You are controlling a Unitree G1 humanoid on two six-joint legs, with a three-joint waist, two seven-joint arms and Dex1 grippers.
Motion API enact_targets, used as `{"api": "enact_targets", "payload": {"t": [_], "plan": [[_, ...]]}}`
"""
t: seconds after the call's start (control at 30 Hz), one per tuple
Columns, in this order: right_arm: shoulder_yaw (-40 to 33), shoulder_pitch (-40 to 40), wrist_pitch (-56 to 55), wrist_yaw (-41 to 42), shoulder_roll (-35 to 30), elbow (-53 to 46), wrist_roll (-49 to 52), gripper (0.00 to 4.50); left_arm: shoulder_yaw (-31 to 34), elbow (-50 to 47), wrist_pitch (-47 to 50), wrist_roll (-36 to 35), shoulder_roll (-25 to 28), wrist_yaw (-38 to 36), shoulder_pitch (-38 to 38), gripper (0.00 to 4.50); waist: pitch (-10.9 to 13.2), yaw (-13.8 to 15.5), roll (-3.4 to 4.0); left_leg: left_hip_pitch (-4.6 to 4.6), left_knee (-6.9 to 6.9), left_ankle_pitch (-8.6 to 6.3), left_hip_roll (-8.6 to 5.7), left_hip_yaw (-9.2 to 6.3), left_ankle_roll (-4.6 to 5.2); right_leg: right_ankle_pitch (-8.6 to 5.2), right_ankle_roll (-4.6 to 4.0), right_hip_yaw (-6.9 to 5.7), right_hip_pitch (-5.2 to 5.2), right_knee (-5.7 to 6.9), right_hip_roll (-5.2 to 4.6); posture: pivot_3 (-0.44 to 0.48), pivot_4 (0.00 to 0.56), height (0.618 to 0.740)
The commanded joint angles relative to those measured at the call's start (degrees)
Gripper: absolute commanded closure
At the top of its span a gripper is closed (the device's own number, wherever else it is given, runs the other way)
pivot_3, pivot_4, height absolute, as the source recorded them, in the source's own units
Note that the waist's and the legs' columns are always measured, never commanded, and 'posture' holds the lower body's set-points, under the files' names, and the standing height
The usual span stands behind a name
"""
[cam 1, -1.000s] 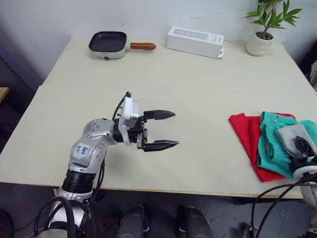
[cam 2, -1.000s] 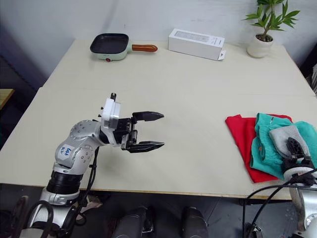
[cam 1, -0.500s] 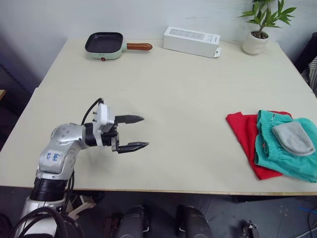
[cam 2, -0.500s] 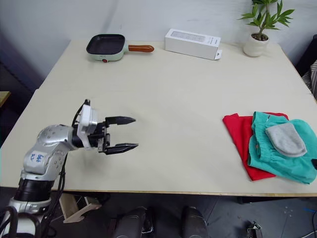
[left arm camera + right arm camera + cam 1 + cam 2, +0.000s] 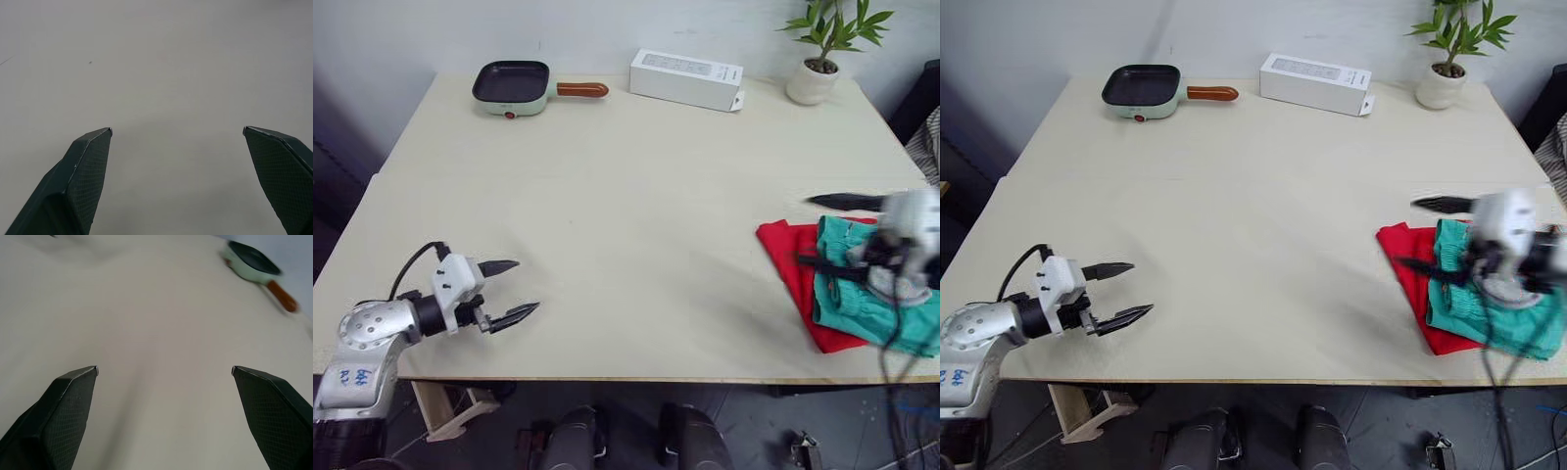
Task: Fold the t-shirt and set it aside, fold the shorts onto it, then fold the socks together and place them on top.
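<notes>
The red t-shirt (image 5: 793, 291) lies folded near the table's front right edge. The teal shorts (image 5: 847, 304) are folded on top of it. My right gripper (image 5: 805, 230) hovers over this pile, open, its fingers pointing left across the table with nothing between them. Its wrist covers the middle of the pile, so the socks are partly hidden. My left gripper (image 5: 526, 286) is open and empty, low over the front left of the table (image 5: 636, 196), far from the clothes.
A mint-green pan (image 5: 512, 83) with a brown handle, a long white box (image 5: 685, 78) and a potted plant (image 5: 811, 80) stand along the far edge. The pan (image 5: 254, 265) also shows ahead of my right gripper.
My left arm has drawn back to the front left edge, still open. My right arm left the view after releasing the socks, and now is raised over the pile.
</notes>
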Motion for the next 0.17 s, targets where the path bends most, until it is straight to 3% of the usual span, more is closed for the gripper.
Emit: {"api": "enact_targets", "payload": {"t": [0.03,0.17], "plan": [[3.18,-1.57,-3.65,4.11,4.58,4.31,-2.65,0.03,2.03,-2.43,-1.34,0.12,0.66,1.3,1.18,0.0,0.0,0.58,0.0,-0.01,0.0,-0.01,-0.03,0.0,0.02,0.0,0.0,-0.01,0.0,0.01,-0.02,0.0,0.15,0.74],[3.59,-1.8,-7.89,6.74,7.52,10.8,-4.93,0.03,0.76,-2.83,-1.93,-0.25,0.05,1.27,0.9,0.0,0.01,1.0,0.02,-0.04,0.1,-0.13,-0.24,0.02,0.22,0.06,0.07,-0.03,0.03,0.01,-0.19,0.0,0.15,0.74]]}}
